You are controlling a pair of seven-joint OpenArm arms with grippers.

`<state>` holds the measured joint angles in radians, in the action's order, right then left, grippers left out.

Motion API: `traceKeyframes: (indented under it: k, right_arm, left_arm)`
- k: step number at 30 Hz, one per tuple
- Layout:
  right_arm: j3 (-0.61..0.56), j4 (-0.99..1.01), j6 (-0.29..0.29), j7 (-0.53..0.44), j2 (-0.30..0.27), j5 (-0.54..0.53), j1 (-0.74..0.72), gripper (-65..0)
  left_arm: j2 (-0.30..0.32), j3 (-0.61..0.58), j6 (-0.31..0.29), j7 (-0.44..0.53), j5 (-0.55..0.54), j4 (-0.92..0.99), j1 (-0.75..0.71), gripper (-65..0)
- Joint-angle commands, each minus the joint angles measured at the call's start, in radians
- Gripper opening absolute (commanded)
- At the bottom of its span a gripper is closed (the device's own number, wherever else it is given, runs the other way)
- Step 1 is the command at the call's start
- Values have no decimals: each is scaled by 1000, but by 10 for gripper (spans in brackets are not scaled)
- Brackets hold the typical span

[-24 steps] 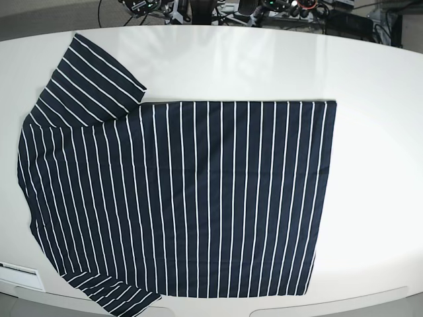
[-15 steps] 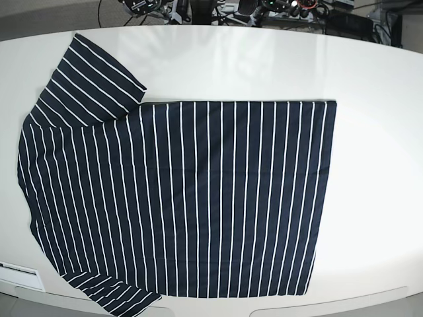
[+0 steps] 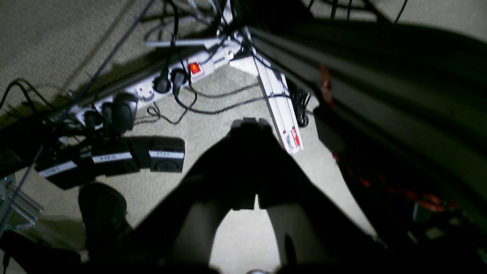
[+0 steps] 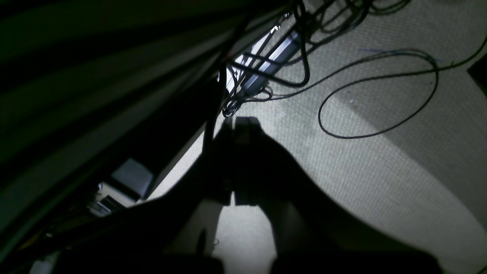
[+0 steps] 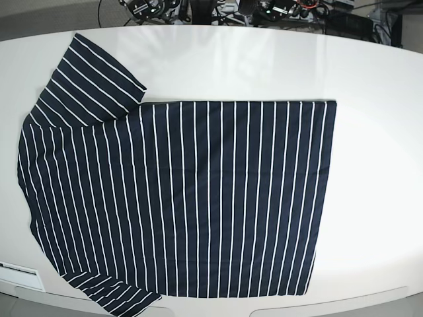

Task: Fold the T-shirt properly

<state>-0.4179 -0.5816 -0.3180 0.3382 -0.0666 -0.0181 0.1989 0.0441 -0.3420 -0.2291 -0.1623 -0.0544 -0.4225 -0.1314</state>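
The T-shirt is dark navy with thin white pinstripes. It lies spread flat on the white table, its hem toward the right and its sleeves at the far left and near left. Neither gripper shows in the base view. In the left wrist view my left gripper is a dark shape with its fingers together, hanging over the carpeted floor. In the right wrist view my right gripper is also dark, fingers together, over the floor. Neither holds anything. The shirt is out of both wrist views.
A white power strip with a lit red switch, black power bricks and cables lie on the carpet under the grippers. Arm bases and cables stand beyond the table's far edge. A white label sits at the near left edge.
The shirt has not moved. The arm hardware at the table's far edge has shifted slightly.
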Motion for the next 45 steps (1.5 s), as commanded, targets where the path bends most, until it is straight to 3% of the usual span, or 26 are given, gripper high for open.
traceKeyframes:
  k: [1,7,14,19,22,24,26,32,39,45]
  right_arm:
    - [-1,-24,-6,19,-9,-4,28,-650]
    - [-1,-212,21,23,-74,-11,204,-650]
    - [-1,-551,67,26,-192,-11,476,-650]
    - [-1,-857,160,31,-290,-10,680,-650]
    - [-1,-1052,274,72,-347,3,792,-650]
    - [-1,-1174,344,91,-379,46,863,-650]
    - [0,-1283,392,103,-399,112,930,-650]
    - [0,-1498,511,180,-402,312,1084,-650]
    - [0,-1624,613,263,-402,528,1110,-650]
    - [0,-1683,684,356,-404,675,1110,-650]
  left_arm:
    - [4,-4,-11,-14,-2,-22,-31,-650]
    - [56,-4,-11,-28,-2,-215,-201,-650]
    - [187,-5,-11,-72,-48,-529,-428,-650]
    - [314,-5,-11,-82,-58,-808,-620,-650]
    - [394,-4,-10,-84,-54,-982,-738,-650]
    - [444,-4,2,-86,-7,-1087,-808,-650]
    - [486,-4,56,-103,44,-1181,-868,-650]
    - [575,-3,146,-177,159,-1428,-1002,-650]
    - [624,-2,227,-244,339,-1657,-1097,-650]
    - [626,-2,307,-280,459,-1790,-1123,-650]
